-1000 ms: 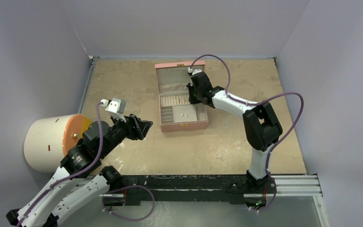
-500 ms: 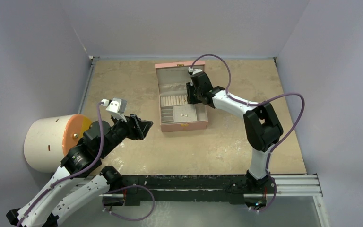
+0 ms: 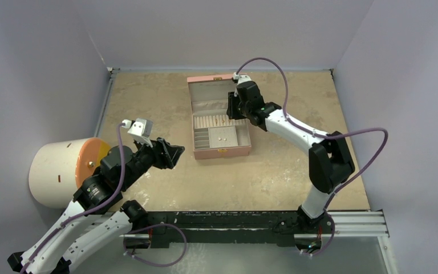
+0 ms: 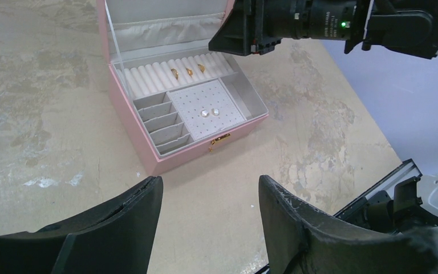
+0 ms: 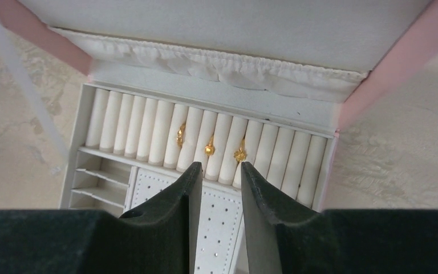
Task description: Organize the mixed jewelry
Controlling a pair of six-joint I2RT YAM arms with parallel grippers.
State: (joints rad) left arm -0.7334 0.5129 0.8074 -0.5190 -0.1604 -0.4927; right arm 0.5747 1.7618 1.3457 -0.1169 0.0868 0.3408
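The pink box (image 3: 205, 152) stands open at the table's middle. Three small gold rings (image 5: 209, 147) sit in its white ring rolls; they also show in the left wrist view (image 4: 189, 71). Two tiny pale studs (image 4: 210, 112) sit on the perforated pad, seen from above too (image 3: 222, 138). My right gripper (image 5: 219, 165) hovers above the ring rolls, jaws a narrow gap apart with nothing between them; from above it is over the box's back right (image 3: 232, 109). My left gripper (image 4: 208, 182) is open and empty, off the table left of the box (image 3: 177, 153). No silvery hoops show.
A white cylinder with an orange face (image 3: 63, 170) stands at the left beside my left arm. The box's lid (image 5: 205, 28) stands upright behind the rolls. Grey walls close three sides. A metal rail (image 3: 353, 222) runs along the near edge.
My right arm has lifted: the wrist rose from the ring rolls and the elbow swung to the right. The left arm has not moved.
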